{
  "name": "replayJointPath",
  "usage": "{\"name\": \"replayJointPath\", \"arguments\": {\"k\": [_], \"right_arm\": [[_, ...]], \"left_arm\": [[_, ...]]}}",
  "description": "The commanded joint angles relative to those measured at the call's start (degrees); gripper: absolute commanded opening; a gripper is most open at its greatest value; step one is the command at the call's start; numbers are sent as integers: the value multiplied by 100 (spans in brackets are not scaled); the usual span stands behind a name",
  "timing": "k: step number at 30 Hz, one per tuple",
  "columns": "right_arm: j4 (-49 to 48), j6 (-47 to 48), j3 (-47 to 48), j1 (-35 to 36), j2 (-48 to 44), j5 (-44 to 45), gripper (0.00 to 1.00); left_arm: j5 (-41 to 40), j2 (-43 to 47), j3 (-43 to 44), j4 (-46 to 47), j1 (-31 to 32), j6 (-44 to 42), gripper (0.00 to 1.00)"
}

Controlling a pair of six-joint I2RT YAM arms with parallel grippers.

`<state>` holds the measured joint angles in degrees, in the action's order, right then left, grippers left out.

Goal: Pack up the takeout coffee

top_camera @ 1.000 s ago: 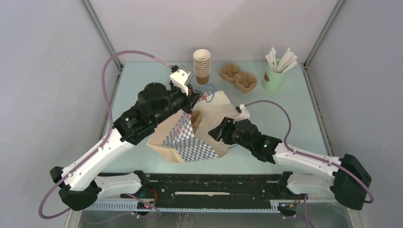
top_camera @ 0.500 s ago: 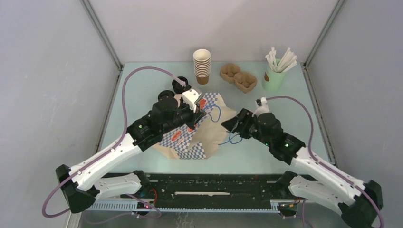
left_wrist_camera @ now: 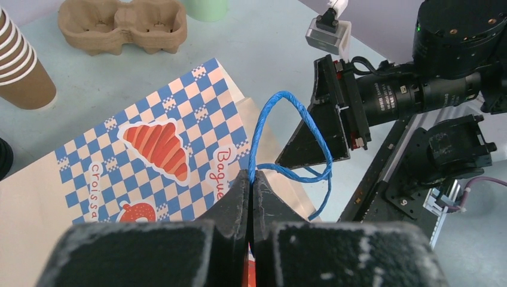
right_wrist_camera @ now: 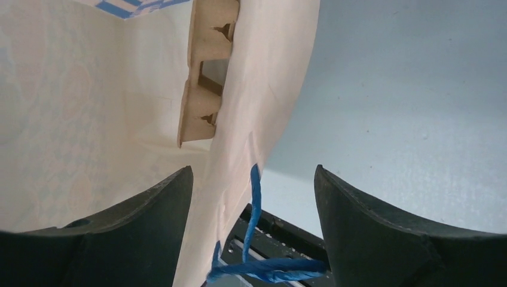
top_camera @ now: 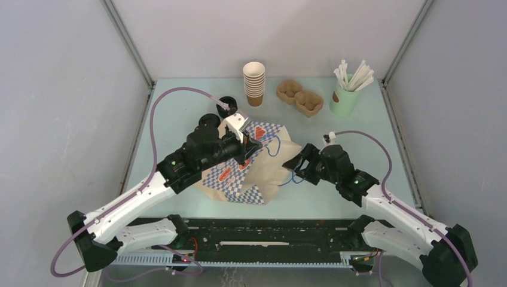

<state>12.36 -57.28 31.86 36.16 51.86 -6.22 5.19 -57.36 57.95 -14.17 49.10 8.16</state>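
Down has come the bag (top_camera: 239,176): a second ago the left gripper held it higher, and now it is tilted over the middle of the table (top_camera: 179,113). The right gripper (top_camera: 297,164) has pulled back to the right, and its two fingers have spread wider.

The bag is thin brown paper with blue and white squares and a picture of an orange croissant. The left gripper (left_wrist_camera: 251,179) is pinched tight on the bag's blue handle (left_wrist_camera: 287,94), a twisted paper string that stands up in a loop.

The right gripper's fingers are apart and clamp nothing. The bag's smooth, pale edge and a second blue string run between them. A cardboard cup tray shows inside the bag.

Brown paper cups (top_camera: 254,84) with white rims stand stacked at the far side of the table. I cannot tell if a cup is in the bag. Right of the stack sit a bumpy brown tray (top_camera: 300,97) and a green cup (top_camera: 344,100) of white straws (top_camera: 354,75).
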Motion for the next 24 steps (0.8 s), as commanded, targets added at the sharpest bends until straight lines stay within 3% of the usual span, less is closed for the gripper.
{"name": "replayJointPath", "arguments": {"k": [1,6,12,16,21,24], "right_arm": [[-652,-416,-106,241,198,73,80],[-1631,-866,-111,673,1171,81,65],[-2878,-1248,-75,811,2013,-44,38],[-3609,-1331,149,849,2594,-29,27],[-4773,-1477,197,795,3199,-414,21],[-5558,-1354,-253,815,3295,-344,21]], "left_arm": [[163,-8,272,306,-9,214,0],[-2,-171,671,130,11,273,0],[-198,-407,1473,-308,111,103,0],[-419,-803,2133,-700,497,-144,0],[-1267,-1464,3053,-1335,1416,-357,0],[-1487,-1600,2995,-1438,1848,-324,0]]}}
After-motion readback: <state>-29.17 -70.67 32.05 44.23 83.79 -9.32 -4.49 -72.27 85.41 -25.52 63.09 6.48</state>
